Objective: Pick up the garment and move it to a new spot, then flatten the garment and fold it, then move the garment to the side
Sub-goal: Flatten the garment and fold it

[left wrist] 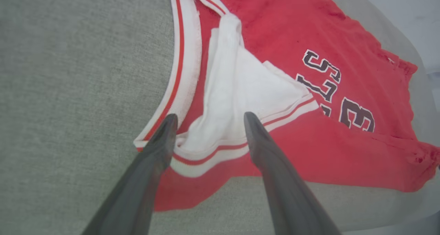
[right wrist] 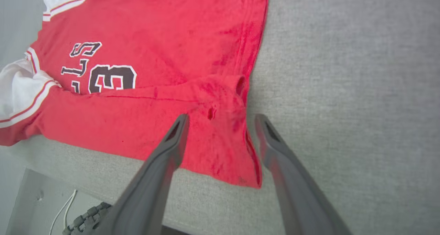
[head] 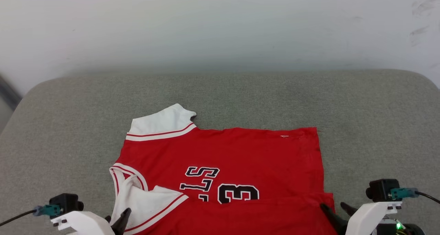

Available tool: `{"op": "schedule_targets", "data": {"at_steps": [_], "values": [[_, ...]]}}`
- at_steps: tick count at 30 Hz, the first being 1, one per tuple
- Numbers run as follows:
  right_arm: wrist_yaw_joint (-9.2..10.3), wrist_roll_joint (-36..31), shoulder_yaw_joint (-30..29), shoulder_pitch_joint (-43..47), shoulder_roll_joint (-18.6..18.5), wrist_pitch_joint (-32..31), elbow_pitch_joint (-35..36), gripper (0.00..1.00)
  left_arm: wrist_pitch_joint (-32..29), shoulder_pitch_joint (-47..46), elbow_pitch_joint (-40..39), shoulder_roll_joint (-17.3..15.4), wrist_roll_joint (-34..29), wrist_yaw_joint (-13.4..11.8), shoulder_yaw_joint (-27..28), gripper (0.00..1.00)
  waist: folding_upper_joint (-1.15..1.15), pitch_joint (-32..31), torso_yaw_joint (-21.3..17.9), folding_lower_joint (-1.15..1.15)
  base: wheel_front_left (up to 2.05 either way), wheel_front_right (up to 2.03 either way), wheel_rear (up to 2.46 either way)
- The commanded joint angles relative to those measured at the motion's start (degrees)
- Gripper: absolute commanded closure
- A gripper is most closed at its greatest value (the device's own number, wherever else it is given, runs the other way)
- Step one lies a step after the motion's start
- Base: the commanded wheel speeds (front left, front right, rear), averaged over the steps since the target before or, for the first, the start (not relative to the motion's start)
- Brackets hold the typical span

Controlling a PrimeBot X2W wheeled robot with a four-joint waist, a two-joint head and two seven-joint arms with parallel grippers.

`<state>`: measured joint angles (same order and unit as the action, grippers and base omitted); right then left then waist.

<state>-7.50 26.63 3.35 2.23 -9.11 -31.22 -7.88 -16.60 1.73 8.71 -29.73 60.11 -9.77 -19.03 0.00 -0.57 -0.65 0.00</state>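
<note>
A grey cloth-covered bench [head: 240, 90] with rounded far corners stands against a pale wall [head: 206, 21] that bears a few dark scuff marks [head: 421, 8] at its upper right, and below the bench's near edge a thin white cable [right wrist: 65, 207] lies on the pale floor [right wrist: 27, 193].

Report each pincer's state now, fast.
Left pincer: open, holding nothing, fingers spread over the red jersey.
Right pincer: open, holding nothing, over the jersey's hem corner.
</note>
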Motion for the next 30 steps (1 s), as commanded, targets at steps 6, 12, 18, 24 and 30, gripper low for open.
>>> {"op": "schedule_targets", "data": {"at_steps": [6, 12, 18, 24, 30], "values": [[0.02, -4.61, -1.36, -1.09, 0.76, 12.43, 3.17, 0.00, 5.34, -3.99, -1.60, -0.92, -3.30, 0.65, 1.81, 0.00, 0.00, -0.05, -1.42, 0.00, 0.00, 0.00, 0.00], [0.02, -9.38, -3.46, -3.44, 2.16, 20.50, 7.45, 0.00, 10.03, -11.04, -4.48, -1.85, -8.60, -0.77, 2.51, 0.00, 0.00, 2.58, -2.84, 0.00, 0.00, 0.00, 0.00], [0.02, -12.75, -4.12, -8.13, 3.30, 23.97, 12.50, 0.00, 9.55, -22.78, -3.31, -1.74, -10.54, 0.32, 2.59, 0.00, 0.00, 10.57, -4.38, 0.00, 0.00, 0.00, 0.00], [0.03, -13.65, -3.81, -12.51, 4.49, 24.77, 15.42, 0.00, 1.78, -36.67, 2.66, -3.22, -7.98, 4.58, 1.79, 0.00, 0.00, 19.00, -6.21, 0.00, 0.00, 0.00, 0.00], [0.03, -13.93, -3.09, -14.99, 5.19, 26.11, 15.48, 0.00, -12.72, -47.37, 8.90, -6.77, -5.68, 9.00, -1.48, 0.00, 0.00, 24.37, -8.74, 0.00, 0.00, 0.00, 0.00]]}}
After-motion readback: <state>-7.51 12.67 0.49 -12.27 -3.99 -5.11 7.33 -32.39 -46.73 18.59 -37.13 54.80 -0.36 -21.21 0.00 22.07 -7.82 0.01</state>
